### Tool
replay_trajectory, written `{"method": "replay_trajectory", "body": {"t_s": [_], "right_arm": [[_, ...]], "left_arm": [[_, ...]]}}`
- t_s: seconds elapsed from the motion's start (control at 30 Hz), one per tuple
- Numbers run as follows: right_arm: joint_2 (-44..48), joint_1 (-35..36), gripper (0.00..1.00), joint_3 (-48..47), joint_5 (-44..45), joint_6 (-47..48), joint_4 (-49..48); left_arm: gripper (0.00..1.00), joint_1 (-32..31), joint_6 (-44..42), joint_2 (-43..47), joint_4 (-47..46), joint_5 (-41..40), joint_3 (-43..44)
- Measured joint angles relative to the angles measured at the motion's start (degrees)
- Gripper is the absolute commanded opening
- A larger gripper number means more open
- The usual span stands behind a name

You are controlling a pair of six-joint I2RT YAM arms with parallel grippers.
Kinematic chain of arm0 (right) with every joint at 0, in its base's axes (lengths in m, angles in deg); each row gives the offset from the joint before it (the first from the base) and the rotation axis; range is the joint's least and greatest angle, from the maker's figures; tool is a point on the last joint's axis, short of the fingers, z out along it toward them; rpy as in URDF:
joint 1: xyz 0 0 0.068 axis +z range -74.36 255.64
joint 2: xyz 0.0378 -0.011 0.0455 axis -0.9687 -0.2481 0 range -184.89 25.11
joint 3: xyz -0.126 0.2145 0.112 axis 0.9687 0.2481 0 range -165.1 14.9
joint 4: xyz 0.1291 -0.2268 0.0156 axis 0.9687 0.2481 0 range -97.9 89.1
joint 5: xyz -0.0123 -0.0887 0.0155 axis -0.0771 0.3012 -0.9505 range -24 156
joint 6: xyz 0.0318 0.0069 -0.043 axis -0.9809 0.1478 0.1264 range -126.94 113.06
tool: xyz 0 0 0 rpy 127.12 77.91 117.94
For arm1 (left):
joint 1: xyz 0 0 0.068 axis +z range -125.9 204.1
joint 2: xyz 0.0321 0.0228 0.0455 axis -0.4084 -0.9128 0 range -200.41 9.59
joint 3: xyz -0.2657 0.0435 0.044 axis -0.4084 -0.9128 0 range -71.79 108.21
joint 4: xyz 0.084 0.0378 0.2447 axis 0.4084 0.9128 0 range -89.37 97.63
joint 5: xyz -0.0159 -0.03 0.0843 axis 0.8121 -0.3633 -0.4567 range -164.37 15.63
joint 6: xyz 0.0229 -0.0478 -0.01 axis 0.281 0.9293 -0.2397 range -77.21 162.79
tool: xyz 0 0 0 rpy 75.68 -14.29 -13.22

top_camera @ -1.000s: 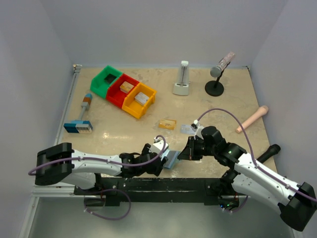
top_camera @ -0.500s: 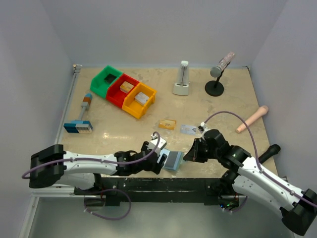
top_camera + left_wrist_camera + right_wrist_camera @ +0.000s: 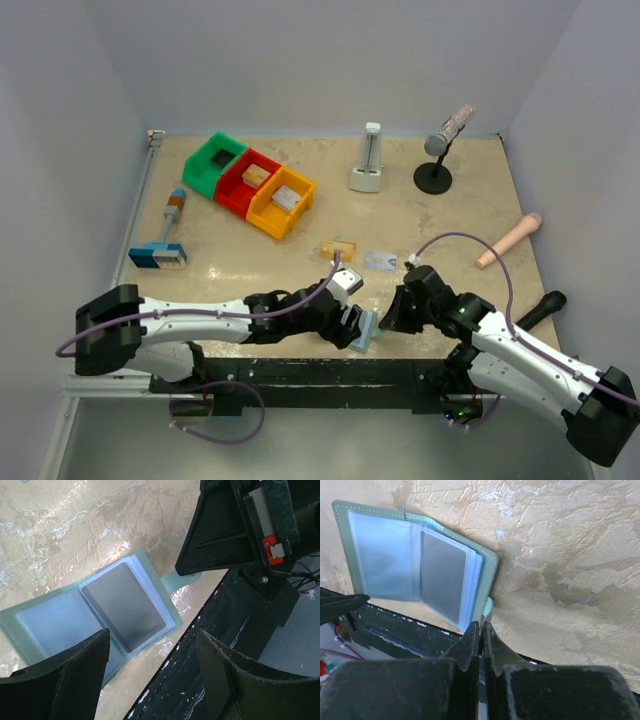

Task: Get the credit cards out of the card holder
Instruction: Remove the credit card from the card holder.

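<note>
Teal-blue, the card holder (image 3: pixel 100 615) lay open at the near edge of the bench (image 3: pixel 450 220). An orange credit card (image 3: pixel 338 249) and a pale credit card (image 3: pixel 381 261) lay just beyond it. A tug on its tab could drag it off that edge. The right pincer (image 3: pixel 481 627) was closed with its tips at the tab; I cannot tell whether it pinched it. The left pincer (image 3: pixel 150 645) hung wide open above the holder, its arm stretched low rightward.
</note>
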Motion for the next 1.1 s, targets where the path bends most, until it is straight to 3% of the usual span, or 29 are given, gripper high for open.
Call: {"method": "replay_trajectory", "body": {"t_s": [0.33,0.87,1.1], "right_arm": [[0.2,0.0,0.0,0.0,0.2,0.0,-0.5],[4.0,0.0,0.0,0.2,-4.4,1.4,-6.9],[5.2,0.0,0.0,0.8,-4.6,1.8,-7.2]], "left_arm": [[0.74,0.0,-0.9,-11.0,2.6,0.3,5.4],[0.75,0.0,-0.7,-16.1,5.4,-2.6,8.2],[0.66,0.0,-0.6,-16.1,5.8,-3.6,8.5]]}}
